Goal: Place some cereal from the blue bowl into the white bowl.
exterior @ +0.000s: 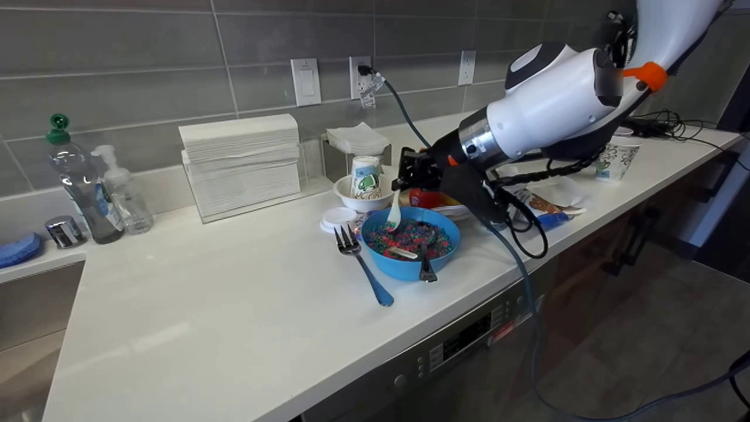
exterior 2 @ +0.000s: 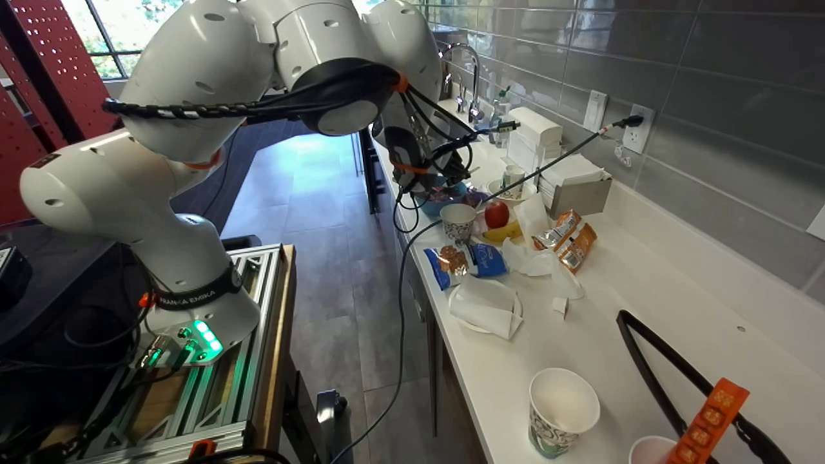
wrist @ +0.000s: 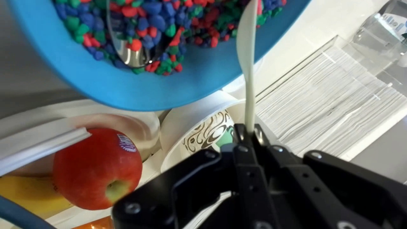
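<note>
The blue bowl (exterior: 404, 268) stands on the counter, holding the cereal (wrist: 152, 19), small red, green and blue-purple pieces. My gripper (wrist: 250, 135) is above the bowl's far side, shut on the handle of a white spoon (wrist: 250, 92). In an exterior view the white spoon slants down into the blue bowl; whether its head touches the cereal I cannot tell. A metal spoon (wrist: 133, 58) also lies in the cereal. Just behind the blue bowl is the white bowl (exterior: 358, 204), with a patterned paper cup (exterior: 365, 176) standing in it.
Beside the blue bowl lies a fork (exterior: 371, 278). A white lid (exterior: 339, 217) sits close by. A red apple (wrist: 98, 168) and a banana (exterior 2: 503, 232) rest near the bowls. Paper towels (exterior: 243, 158) stand along the wall. A power cord (exterior 2: 403, 309) hangs over the counter edge.
</note>
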`<state>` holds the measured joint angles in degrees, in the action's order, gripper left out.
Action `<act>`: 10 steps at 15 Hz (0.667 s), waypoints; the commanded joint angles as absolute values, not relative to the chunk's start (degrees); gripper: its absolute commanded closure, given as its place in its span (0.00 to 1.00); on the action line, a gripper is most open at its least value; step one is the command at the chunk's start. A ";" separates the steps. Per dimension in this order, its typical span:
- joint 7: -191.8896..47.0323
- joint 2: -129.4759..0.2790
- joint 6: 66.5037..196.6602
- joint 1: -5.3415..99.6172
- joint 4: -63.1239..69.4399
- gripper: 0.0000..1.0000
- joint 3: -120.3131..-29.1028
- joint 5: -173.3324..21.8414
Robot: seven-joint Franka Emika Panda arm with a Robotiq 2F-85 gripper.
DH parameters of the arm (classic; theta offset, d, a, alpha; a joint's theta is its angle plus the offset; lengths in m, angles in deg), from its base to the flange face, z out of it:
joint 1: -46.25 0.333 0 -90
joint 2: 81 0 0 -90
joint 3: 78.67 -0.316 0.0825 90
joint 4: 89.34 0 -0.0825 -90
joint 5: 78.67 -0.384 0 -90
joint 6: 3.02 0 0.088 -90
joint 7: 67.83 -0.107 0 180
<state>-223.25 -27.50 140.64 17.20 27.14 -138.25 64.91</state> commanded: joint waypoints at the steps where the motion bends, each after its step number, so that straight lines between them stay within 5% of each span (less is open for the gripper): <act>1: -225.93 -27.19 138.02 12.89 31.03 0.99 -141.72 65.27; 10: -225.73 -26.39 134.97 7.25 34.62 0.99 -147.31 65.28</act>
<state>-223.27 -27.16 137.81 10.22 31.41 -144.37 64.91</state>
